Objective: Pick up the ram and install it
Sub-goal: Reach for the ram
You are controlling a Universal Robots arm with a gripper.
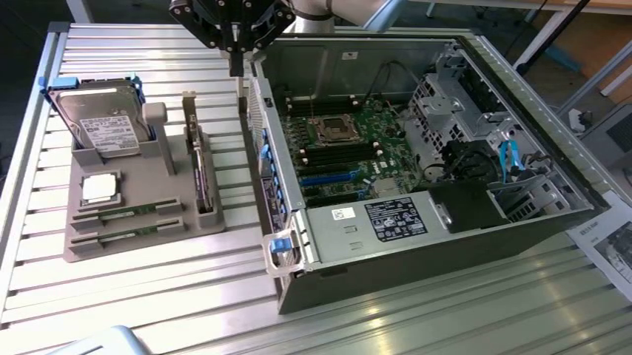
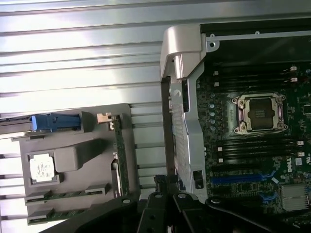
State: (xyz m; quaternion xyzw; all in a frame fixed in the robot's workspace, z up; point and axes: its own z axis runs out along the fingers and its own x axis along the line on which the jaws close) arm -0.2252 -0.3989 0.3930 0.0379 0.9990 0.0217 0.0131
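**1. Tool.** I read the gripper as fully closed. Its 2 fingers meet in 1 dark bar, and nothing is held between them. It hangs at the far edge of the exterior view, above the slatted table. It is just beside the far corner of the case on the exterior view's left, and beyond the far end of the tray.

**2. Task parts.** I see 2 green sticks standing on their long edges in parallel slots at the near end of the tray: the far ram and the near ram. They sit side by side, well apart from the gripper. Nothing touches either.

**3. Other tray contents.**
- The drive stands upright at the far end, with blue trim at its top.
- The processor lies flat between the drive and the far ram.
- The card stands on edge along the tray side nearest the case.

**4. Case.** It lies open on the exterior view's right, just beside the tray. I see the green board inside, with the socket toward its far end. Black memory slots run on the near and far sides of the socket. I cannot tell whether any slot is filled.
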